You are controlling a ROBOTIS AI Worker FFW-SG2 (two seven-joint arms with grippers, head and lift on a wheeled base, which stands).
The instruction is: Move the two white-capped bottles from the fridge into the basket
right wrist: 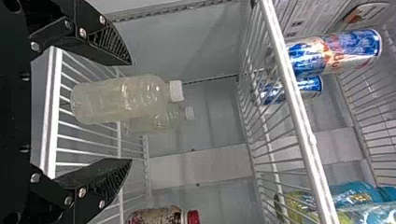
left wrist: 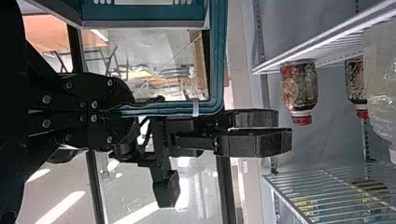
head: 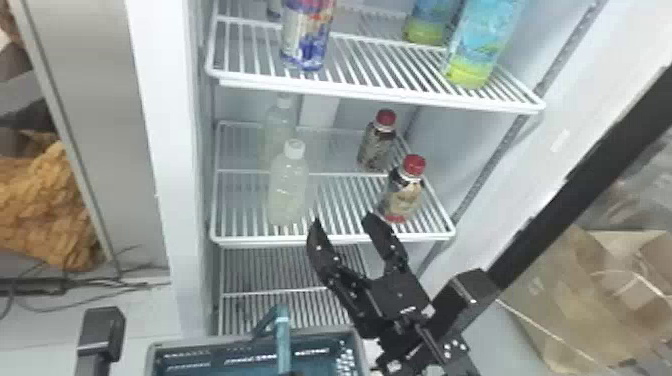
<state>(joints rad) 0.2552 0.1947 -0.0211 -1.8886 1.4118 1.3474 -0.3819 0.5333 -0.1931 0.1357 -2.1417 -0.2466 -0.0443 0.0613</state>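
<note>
1. Head view: here's the middle shelf (head: 330, 241), and the front white-capped bottle (head: 287, 192) stands upright by its front edge, left of centre, handy for a first grab. The rear white-capped bottle (head: 279, 122) waits behind it, towards the back left corner, so the front one probably has to go first. Two red-capped bottles (head: 404, 192) (head: 377, 142) line the right edge, best left alone. The right gripper (head: 342, 218) is at the front edge, fingers apart, likely needing a shift left. Below, the basket (head: 200, 341) sits close to the fridge, presumably for a short carry.

2. Left wrist view: the left gripper (left wrist: 128, 111) has its fingers together, clamped on the basket handle (left wrist: 168, 109), and that should keep the basket steady for loading.

3. Right wrist view: fingers wide, nothing between the pads; the front bottle lines up with the gap beyond, which looks like room enough for its body.
</note>
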